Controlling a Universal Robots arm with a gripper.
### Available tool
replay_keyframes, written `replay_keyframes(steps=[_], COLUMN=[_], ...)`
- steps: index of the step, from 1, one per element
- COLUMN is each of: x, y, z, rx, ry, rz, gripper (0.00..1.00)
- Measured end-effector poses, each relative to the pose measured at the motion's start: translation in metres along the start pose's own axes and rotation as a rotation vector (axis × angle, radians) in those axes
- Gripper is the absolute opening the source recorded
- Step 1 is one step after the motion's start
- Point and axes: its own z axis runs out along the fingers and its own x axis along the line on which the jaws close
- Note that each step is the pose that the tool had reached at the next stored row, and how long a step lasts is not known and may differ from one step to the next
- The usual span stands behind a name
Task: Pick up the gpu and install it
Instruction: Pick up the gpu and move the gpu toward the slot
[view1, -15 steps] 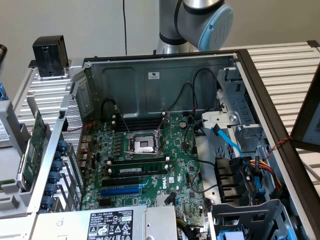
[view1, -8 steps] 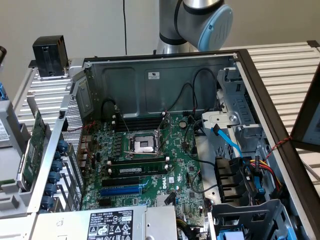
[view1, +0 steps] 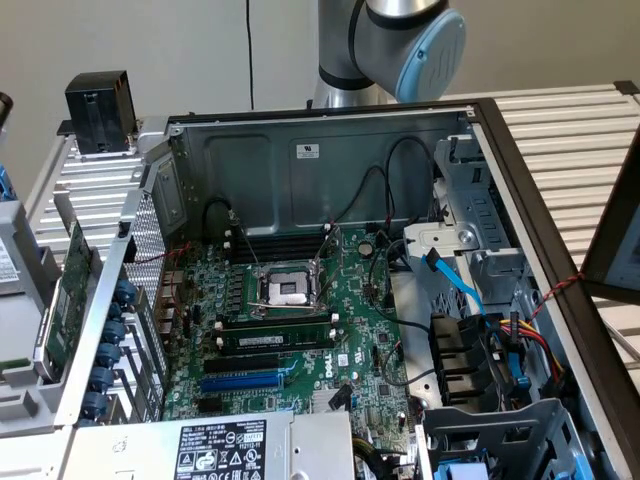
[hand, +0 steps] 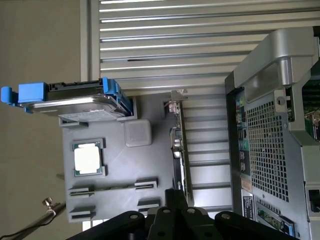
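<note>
The gpu stands on edge in a grey holder tray outside the open computer case, on the exterior view's left. From the wrist view it appears edge-on as a thin green card with its silver bracket at the far end. My gripper hovers well above the card's near end, shut and holding nothing. Part of my arm rises behind the case. The green motherboard lies inside the case, with a blue slot near its front.
The grey tray also carries a processor chip and a drive with blue rails. The case's perforated rear wall stands beside the card. A memory stick, cables and a power supply crowd the case.
</note>
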Motion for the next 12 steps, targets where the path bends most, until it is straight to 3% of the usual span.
replay_keyframes(steps=[6,9,12], x=[0.0022,0.0028,0.0034], y=[-0.0007,-0.0053,-0.0090], z=[0.0011,0.0009,0.0013], rx=[-0.0001,-0.0092,-0.0111], ry=[-0.0006,0.0001,0.0010], rz=[0.000,-0.001,-0.007], gripper=[0.11,0.11,0.11])
